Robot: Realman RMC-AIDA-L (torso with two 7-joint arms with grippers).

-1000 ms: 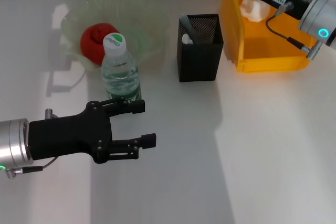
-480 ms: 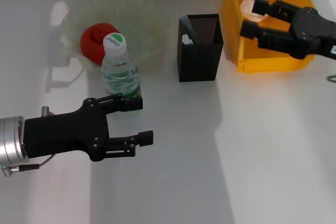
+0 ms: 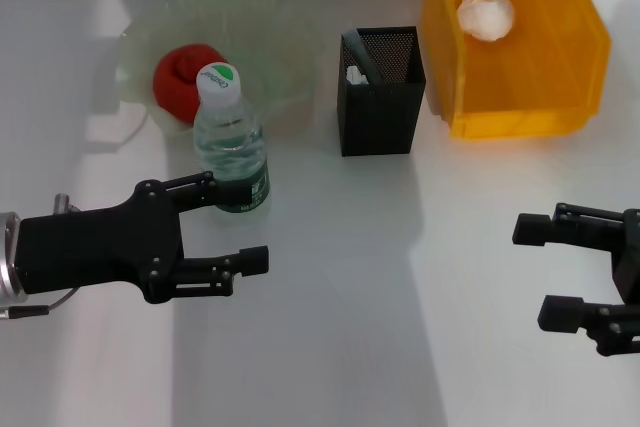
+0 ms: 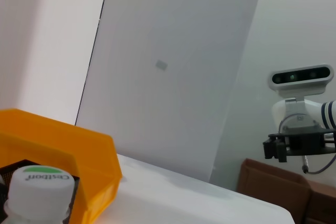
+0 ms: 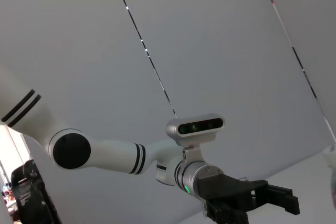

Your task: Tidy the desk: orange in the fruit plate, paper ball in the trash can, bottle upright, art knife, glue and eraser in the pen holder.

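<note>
By my reckoning the tidying is nearly done, perhaps finished. The orange [image 3: 184, 77] sits in the fruit plate [image 3: 262, 25], the bottle [image 3: 229, 139] stands upright just in front of that plate with its green-and-white cap on, and the paper ball [image 3: 486, 16] lies inside the yellow trash can [image 3: 520, 112]. The pen holder [image 3: 379, 107] stands between plate and bin; I can see something white and a dark stick-like shape inside it (whether art knife, glue and eraser are all there I cannot tell), and none of them lies loose on the desk [image 3: 380, 327]. My left gripper [image 3: 238, 223] hovers beside the bottle's base, fingers spread apart and holding nothing, one tip close to the label. My right gripper [image 3: 545, 271] hangs high over the near right of the desk, well apart from the bin, also spread and holding nothing. The near half of the desk is bare, so both arms have room to pull back toward me; only my left needs care to clear the bottle without tipping it.
</note>
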